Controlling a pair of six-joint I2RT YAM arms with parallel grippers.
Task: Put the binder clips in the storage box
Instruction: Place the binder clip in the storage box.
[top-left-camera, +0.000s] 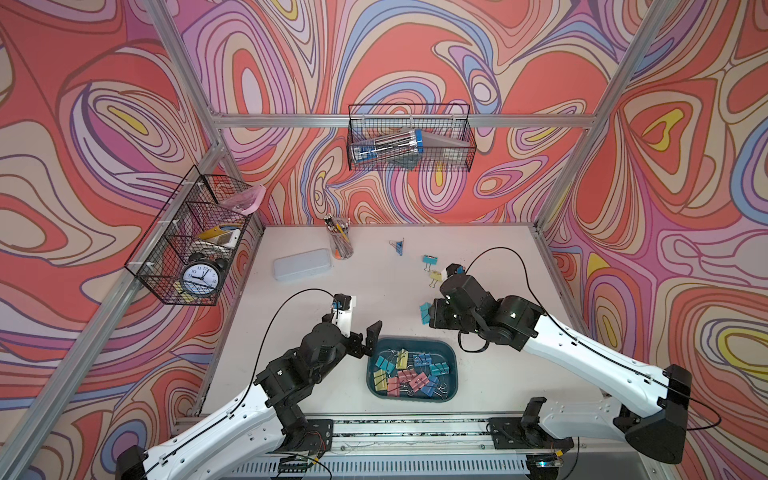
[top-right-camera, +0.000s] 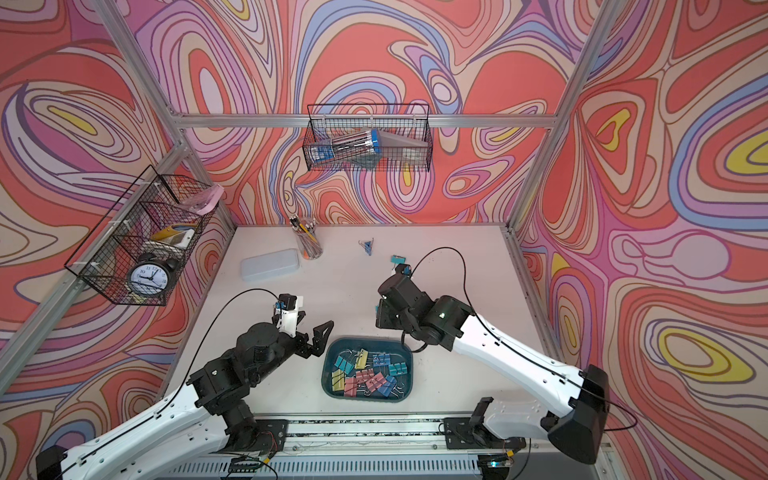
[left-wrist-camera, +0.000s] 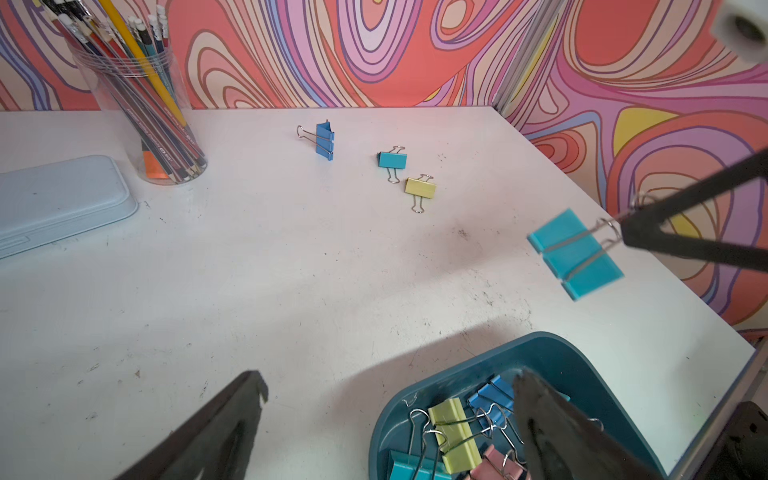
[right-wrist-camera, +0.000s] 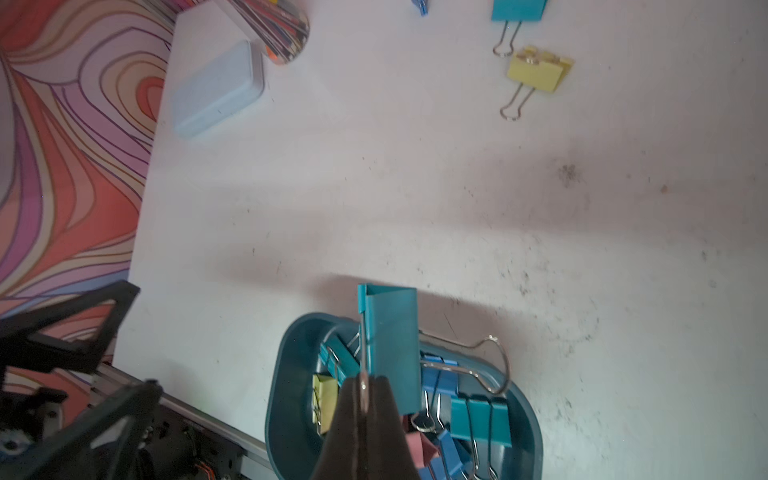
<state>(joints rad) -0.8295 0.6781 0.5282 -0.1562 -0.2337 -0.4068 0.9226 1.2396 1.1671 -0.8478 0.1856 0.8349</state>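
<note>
Storage box (top-left-camera: 415, 341): dark teal, at the near edge of the desk (top-left-camera: 311, 332), holding a heap of binder clips (top-left-camera: 409, 372) in teal, blue, pink and yellow. One teal clip (left-wrist-camera: 575, 253) hangs off the desk near the box's far rim, its wire handle clamped in the closed right pincer (right-wrist-camera: 365, 384). Left pincer (left-wrist-camera: 390, 380): spread wide, empty, by the box's far left corner. Loose further back are a blue clip (top-left-camera: 399, 246), a teal one (top-left-camera: 430, 261) and a yellow one (top-left-camera: 435, 275).

Legible writing: numerals on the alarm clock (top-left-camera: 199, 276) in a wire basket. Print on the pencils (left-wrist-camera: 166, 124) is too small to read.

Desk white, scuffed, speckled dark. Walls swirl red, pink and lilac.
</note>
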